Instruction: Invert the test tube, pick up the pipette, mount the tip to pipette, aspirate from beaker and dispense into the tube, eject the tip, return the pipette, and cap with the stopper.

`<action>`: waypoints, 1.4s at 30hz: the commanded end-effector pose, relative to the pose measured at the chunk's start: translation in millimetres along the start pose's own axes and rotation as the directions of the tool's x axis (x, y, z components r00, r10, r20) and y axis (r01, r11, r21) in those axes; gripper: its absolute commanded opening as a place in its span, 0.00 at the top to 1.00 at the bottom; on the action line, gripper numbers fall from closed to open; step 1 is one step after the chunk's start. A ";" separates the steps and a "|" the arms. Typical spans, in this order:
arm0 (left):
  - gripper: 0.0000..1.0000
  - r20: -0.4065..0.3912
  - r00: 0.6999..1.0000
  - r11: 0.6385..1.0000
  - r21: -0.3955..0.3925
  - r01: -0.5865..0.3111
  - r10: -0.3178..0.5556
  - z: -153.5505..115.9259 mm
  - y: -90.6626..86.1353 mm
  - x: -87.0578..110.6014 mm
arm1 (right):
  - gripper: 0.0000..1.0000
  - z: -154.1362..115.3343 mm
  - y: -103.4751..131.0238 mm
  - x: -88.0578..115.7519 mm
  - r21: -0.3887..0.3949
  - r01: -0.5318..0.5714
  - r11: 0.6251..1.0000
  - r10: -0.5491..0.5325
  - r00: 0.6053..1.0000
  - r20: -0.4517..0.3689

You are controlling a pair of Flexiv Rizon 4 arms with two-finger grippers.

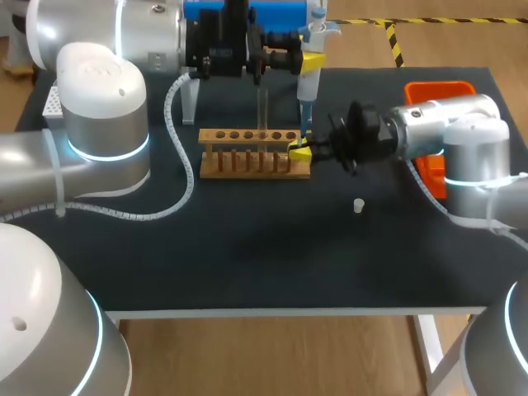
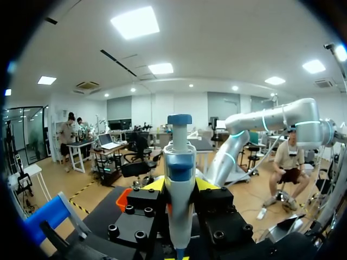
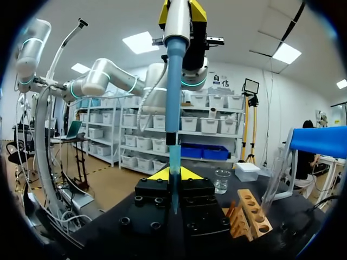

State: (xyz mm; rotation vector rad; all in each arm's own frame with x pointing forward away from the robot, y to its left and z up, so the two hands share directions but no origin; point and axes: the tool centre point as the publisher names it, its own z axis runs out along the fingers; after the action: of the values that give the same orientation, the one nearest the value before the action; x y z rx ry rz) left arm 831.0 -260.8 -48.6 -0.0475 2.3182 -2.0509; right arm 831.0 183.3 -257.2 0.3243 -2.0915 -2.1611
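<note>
- The stopper (image 1: 358,205) sits alone on the near-right of the bench (image 1: 247,264), well apart from everything else. It looks small, light and easy to knock rolling, so I would pinch it across its sides from above.
- The right jaws, reaching in from the right arm (image 1: 445,128), are narrow. They appear closed on the pipette tip (image 3: 174,162) from both sides, just at the right end of the wooden rack (image 1: 252,162). The tip is thin, hollow plastic that is likely light and slightly springy. A soft grip low on its taper suits it, and any side pull could bend it or skew its seat.
- The test tube (image 1: 262,107) stands upright in the rack, left of the tip. It is clear, slick and probably brittle. I would hold it mid-body with little force and keep the open mouth clear.
- The pipette (image 1: 309,78) hangs upright above the tip. The left jaws are clamped across its thick body, which seems the stiff, safe place to hold it, clear of the plunger.
- The beaker (image 3: 221,180) stands off to the left of the rack. It is glass and likely holds liquid, so it is best not nudged.
</note>
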 end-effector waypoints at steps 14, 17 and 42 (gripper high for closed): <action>1.00 0.003 1.000 1.000 0.003 -0.001 0.001 1.0 0.6 0.0 | 1.00 -3.6 5.8 -3.5 0.001 0.016 1.000 -0.016 1.000 0.016; 1.00 0.003 1.000 1.000 0.003 -0.001 0.001 1.0 0.6 0.0 | 1.00 -3.6 9.4 -3.2 -0.003 0.019 1.000 -0.019 1.000 0.014; 1.00 0.003 1.000 1.000 0.003 -0.001 0.001 1.0 0.6 0.0 | 1.00 -4.9 1.7 -1.0 0.014 0.006 1.000 -0.007 1.000 0.013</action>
State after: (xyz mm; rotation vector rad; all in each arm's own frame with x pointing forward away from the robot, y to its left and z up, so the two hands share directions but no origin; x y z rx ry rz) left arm 831.0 -260.8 -48.5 -0.0475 2.3175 -2.0515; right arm 833.9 179.4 -256.0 0.3199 -2.1124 -2.1609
